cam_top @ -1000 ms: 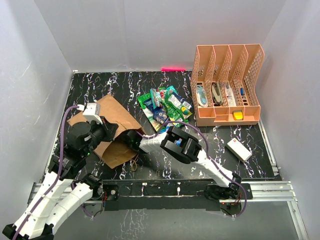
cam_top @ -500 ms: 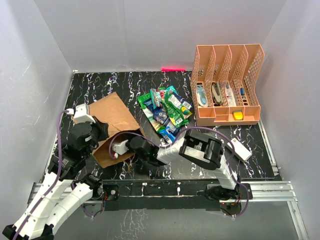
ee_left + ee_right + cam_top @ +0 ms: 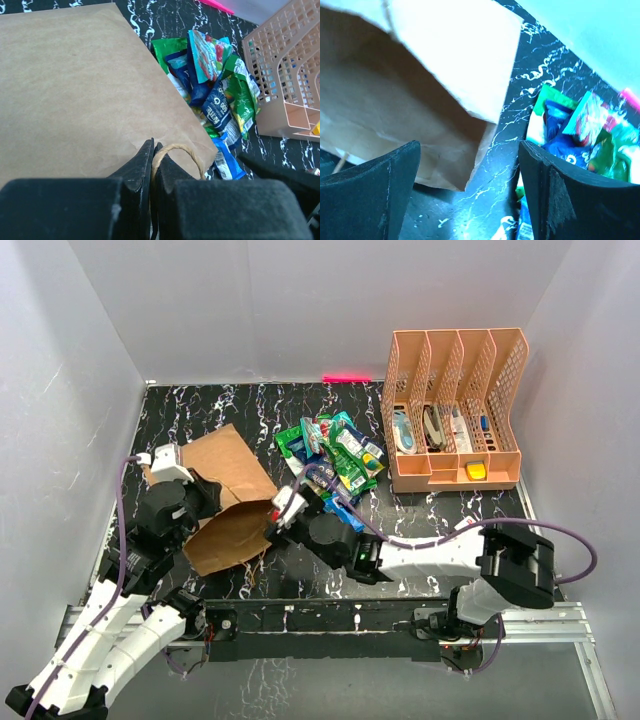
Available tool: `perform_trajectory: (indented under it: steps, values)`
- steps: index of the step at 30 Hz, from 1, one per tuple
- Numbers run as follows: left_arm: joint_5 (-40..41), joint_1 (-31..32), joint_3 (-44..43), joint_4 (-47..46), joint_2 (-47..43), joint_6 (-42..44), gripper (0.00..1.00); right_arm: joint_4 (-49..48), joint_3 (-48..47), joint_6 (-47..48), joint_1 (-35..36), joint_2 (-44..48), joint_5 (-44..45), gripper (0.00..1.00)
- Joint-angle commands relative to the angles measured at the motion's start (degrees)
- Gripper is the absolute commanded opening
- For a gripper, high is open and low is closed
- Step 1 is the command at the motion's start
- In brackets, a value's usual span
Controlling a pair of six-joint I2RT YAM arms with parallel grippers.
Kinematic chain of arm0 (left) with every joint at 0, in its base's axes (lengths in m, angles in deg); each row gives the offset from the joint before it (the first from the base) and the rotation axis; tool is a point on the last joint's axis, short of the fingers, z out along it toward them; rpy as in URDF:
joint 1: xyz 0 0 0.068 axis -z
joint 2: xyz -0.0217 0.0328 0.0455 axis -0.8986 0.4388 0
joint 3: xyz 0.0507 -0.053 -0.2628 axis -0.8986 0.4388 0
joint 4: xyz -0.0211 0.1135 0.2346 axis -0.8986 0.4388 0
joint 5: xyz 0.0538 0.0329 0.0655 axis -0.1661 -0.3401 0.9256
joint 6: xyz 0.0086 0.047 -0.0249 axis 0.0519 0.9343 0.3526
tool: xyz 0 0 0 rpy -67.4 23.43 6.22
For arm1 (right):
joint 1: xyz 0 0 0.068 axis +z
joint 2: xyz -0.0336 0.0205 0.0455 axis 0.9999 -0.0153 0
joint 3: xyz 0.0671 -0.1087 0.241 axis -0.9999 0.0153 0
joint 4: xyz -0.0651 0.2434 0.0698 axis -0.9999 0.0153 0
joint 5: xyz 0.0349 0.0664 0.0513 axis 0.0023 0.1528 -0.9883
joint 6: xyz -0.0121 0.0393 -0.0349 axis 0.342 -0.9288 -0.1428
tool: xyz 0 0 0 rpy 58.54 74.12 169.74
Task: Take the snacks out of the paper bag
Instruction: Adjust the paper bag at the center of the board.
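One paper bag [image 3: 225, 502] is on its side, mouth held open, toward 9 o'clock on the table [image 3: 200, 410] | several snacks [image 3: 335, 462] are sitting heaped outside it, at its 2 o'clock side | left gripper [image 3: 154, 150] is pinching the bag's twisted handle [image 3: 177, 146] — fingers closed on it | right gripper [image 3: 468, 155] is hovering by the bag mouth, fingers spread wide, holding nothing

A: What colour is the worktop [image 3: 200, 410]?
B: Black, veined with white like marble. The paper bag [image 3: 225, 505] is plain kraft brown.
A: And the snacks [image 3: 335, 465]?
B: Glossy wrappers in bright green, deep blue and teal, with touches of red and white print.
A: What else has colour?
B: A peach mesh file organiser [image 3: 455, 410], a bright pink strip [image 3: 346, 377], and pale grey walls [image 3: 300, 310]. The left claw [image 3: 153, 146] and right claw [image 3: 469, 150] are black.
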Motion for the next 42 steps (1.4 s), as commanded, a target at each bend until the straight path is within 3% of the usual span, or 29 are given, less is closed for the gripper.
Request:
perform_trajectory:
  steps: [1, 6, 12, 21, 25, 29, 36, 39, 42]
  values:
    - [-3.02, 0.15, -0.6, -3.0, -0.05, 0.15, 0.0, -2.17, 2.39, -18.19, -2.92, 2.61, 4.25, 0.83]
    - [-5.67, 0.16, -1.5, -4.17, 1.18, 1.5, 0.0, 0.66, 1.61, -28.12, -6.71, 2.29, 0.9, 0.83]
    - [-7.89, 0.16, -1.64, -5.61, 2.12, 1.7, 0.0, -1.58, 1.42, -30.46, -10.08, -2.74, -0.9, 0.82]
    - [-7.71, 0.21, 0.04, -5.31, 0.8, 0.87, 0.0, -13.56, -1.55, -14.49, -10.64, -11.71, 1.51, 0.47]
    - [-6.6, 0.17, 3.59, -5.48, -1.83, -1.51, 0.0, -15.71, -7.33, -6.94, -10.94, -15.5, 0.85, 0.25]
    - [-4.18, 0.17, 6.98, -5.19, -6.3, -5.63, 0.0, -15.6, -16.11, 3.4, -10.99, -16.82, 1.66, 0.11]
    - [2.95, 0.16, 8.41, -1.87, -15.07, -14.43, 0.0, -13.25, -28.34, 18.79, -6.92, -11.52, -3.41, 0.1]
    - [3.88, 0.15, 10.88, -0.44, -19.89, -18.5, 0.0, -14.49, -22.57, 16.59, -5.25, -8.55, -8.53, 0.1]
    - [7.71, 0.17, 14.4, 0.84, -23.63, -21.09, 0.0, -29.39, -12.08, 15.37, -6.57, -11.85, -3.49, 0.1]
